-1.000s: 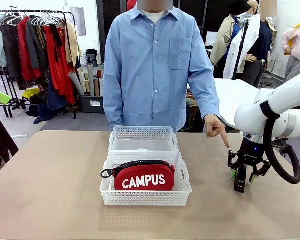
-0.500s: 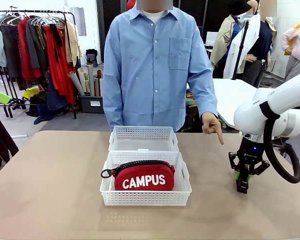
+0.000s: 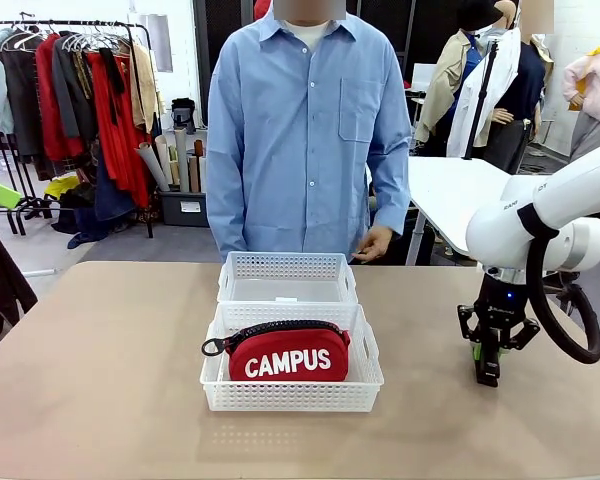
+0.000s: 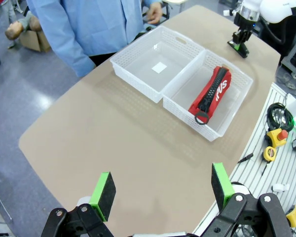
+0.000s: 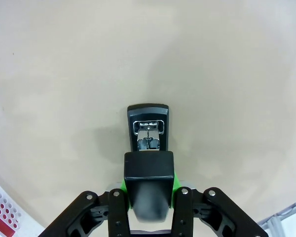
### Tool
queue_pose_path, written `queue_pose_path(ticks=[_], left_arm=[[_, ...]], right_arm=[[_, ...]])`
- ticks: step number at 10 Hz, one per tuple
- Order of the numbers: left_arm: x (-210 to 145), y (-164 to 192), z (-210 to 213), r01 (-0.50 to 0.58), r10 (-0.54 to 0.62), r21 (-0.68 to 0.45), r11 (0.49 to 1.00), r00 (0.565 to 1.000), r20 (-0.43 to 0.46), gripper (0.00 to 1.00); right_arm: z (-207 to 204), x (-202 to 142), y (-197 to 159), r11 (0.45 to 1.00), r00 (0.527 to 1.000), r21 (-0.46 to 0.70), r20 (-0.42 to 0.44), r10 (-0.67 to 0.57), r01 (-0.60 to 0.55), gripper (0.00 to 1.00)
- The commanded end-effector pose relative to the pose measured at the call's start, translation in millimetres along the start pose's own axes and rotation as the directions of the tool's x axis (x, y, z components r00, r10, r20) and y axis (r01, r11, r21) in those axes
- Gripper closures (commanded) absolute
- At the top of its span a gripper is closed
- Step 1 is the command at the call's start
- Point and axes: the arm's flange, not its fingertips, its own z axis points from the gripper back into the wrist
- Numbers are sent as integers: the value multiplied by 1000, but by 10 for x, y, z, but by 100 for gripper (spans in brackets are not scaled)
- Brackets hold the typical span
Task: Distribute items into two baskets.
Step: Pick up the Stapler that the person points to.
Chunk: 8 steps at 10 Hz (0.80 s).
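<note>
Clamping the small black stapler (image 5: 148,129) between its green pads, the right gripper (image 3: 489,358) points straight down at the tan tabletop (image 3: 100,380). The stapler stands on end in the grip, metal mouth facing up. Its lower tip is at or just above the surface; contact cannot be told. The white right arm enters from the right with the wrist vertical and a black cable looping beside it. Gripper and stapler are well to the right of the two white lattice plastic baskets, which sit end to end at mid-table. The near basket (image 3: 290,398) holds the red zippered pouch with white "CAMPUS" lettering (image 3: 288,355), lying lengthwise with its black strap at the left end. The far basket (image 3: 287,265) touches the near one and sits just before the person in a blue shirt. The person's hand (image 3: 373,245) hangs loosely curled near that basket's right corner. The left gripper (image 4: 163,190) hovers high over the table, jaws spread wide, nothing between them.
</note>
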Motion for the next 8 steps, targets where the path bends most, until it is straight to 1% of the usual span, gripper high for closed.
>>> queue_pose_path(ticks=[1, 2, 3, 4, 5, 6, 7, 8], left_arm=[[4, -2, 0, 2, -2, -2, 1000, 1000, 5, 0], [4, -2, 0, 2, -2, -2, 1000, 1000, 5, 0], [4, -2, 0, 2, -2, -2, 1000, 1000, 5, 0], [4, -2, 0, 2, -2, -2, 1000, 1000, 5, 0], [4, -2, 0, 2, -2, -2, 1000, 1000, 5, 0], [4, -2, 0, 2, -2, -2, 1000, 1000, 5, 0], [4, -2, 0, 2, -2, -2, 1000, 1000, 5, 0], [4, -2, 0, 2, -2, -2, 1000, 1000, 5, 0]], right_arm=[[-49, 123, 22, 996, 999, -70, -14, 45, -46, 100], [15, 100, 59, 988, 992, -88, -27, 122, -124, 100], [176, 43, 128, 967, 973, -109, -37, 229, -231, 100], [344, -12, 182, 942, 948, -108, -66, 312, -318, 100], [516, -65, 199, 901, 903, -94, -111, 414, -424, 100], [693, -120, 211, 862, 864, -92, -135, 485, -498, 100], [867, -191, 216, 811, 811, -86, -167, 560, -578, 100], [1076, -266, 229, 769, 767, -71, -175, 617, -635, 100]])
